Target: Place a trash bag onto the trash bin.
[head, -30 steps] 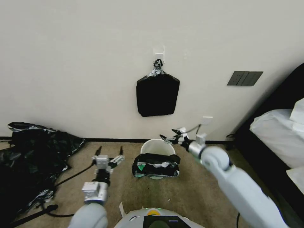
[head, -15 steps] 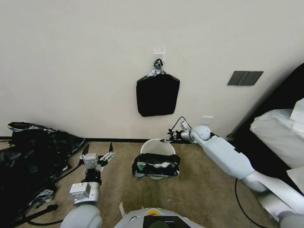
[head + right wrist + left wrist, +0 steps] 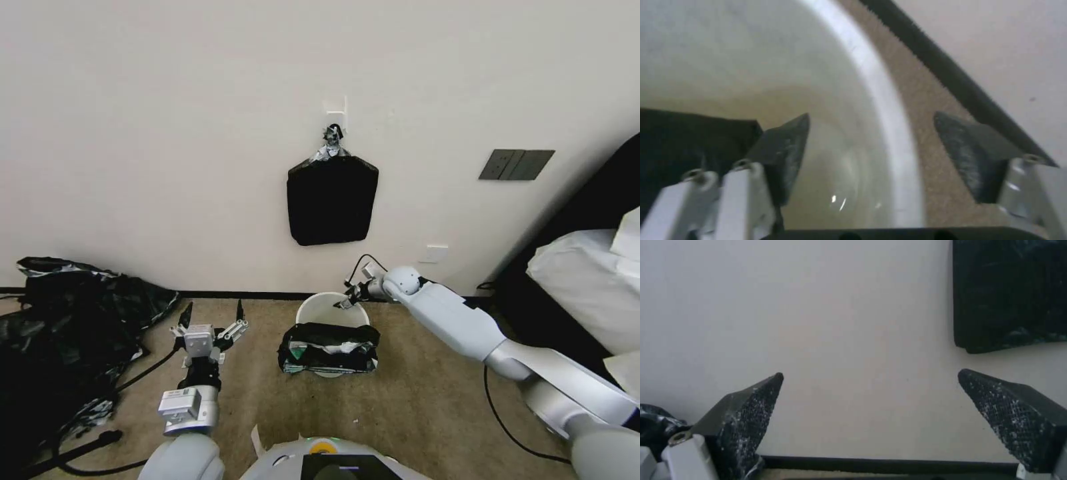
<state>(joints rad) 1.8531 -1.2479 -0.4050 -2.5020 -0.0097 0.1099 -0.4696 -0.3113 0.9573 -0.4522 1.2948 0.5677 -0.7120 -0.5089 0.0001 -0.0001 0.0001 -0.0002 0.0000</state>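
The left tool is held spread and empty over the carpet. The trash bag is seen draped over the near rim of the trash bin, so only that side appears covered. Beyond it, the right tool, spread and empty, is poised astride the bare far rim, which probably remains to be fitted.

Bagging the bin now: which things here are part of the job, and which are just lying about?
Job:
trash bin
trash bag draped over its near rim
right gripper, open astride the far rim
left gripper, open, off to the bin's left

Lying about:
hanging stack of bags
black plastic heap
bedding
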